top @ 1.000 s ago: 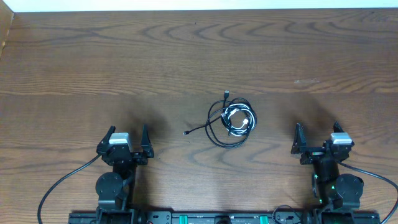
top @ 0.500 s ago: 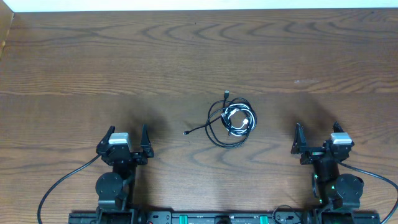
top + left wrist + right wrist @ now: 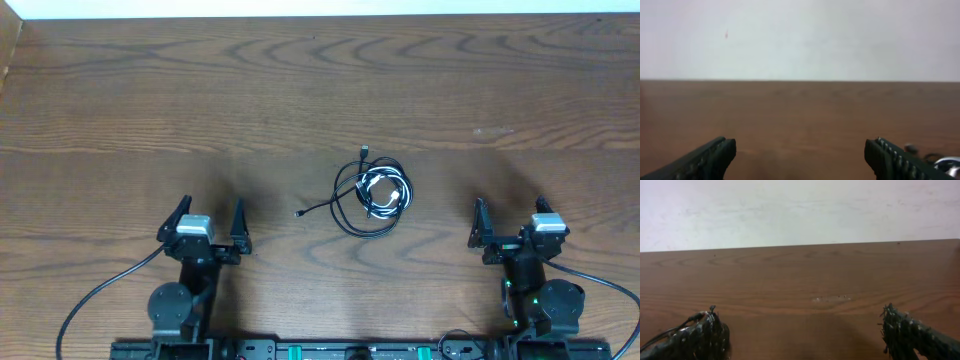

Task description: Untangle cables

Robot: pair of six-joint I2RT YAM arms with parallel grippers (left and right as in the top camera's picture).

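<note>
Dark wood-grain table [image 3: 120, 90], pale blank wall [image 3: 800, 35] past its far edge. Both arms sit at the near edge.

Left gripper [image 3: 210, 213]: jaws spread wide, nothing held. On my left wrist view, the gripper [image 3: 800, 156] has only bare tabletop between its fingertips [image 3: 715, 154]. Outboard of the right-hand finger, at the bottom corner, I get a blurred light-and-dark blob. That's the cables [image 3: 940, 161], too soft to resolve.

Right gripper [image 3: 510, 222]: jaws also wide, nothing held. On the right wrist view, the gripper [image 3: 802, 335] has bare wood between the fingers. There's a pale scuff [image 3: 832, 299] on the table ahead of the gap.

Cables [image 3: 372, 195]: one tangled bundle lying flat on the table. It's forward of both sets of jaws and in the span between them, to the right of the left jaws and to the left of the right jaws. It's well apart from both, with no contact. The bundle is mostly black, in loose overlapping loops. The white cable [image 3: 385, 192] is coiled tight inside those loops, on the side facing the right jaws. One black tail with a plug [image 3: 300, 213] trails out toward the left jaws. A second plug end [image 3: 364, 152] sticks out of the far side, pointing away from both grippers.

I can't separate the individual black strands at this resolution.
</note>
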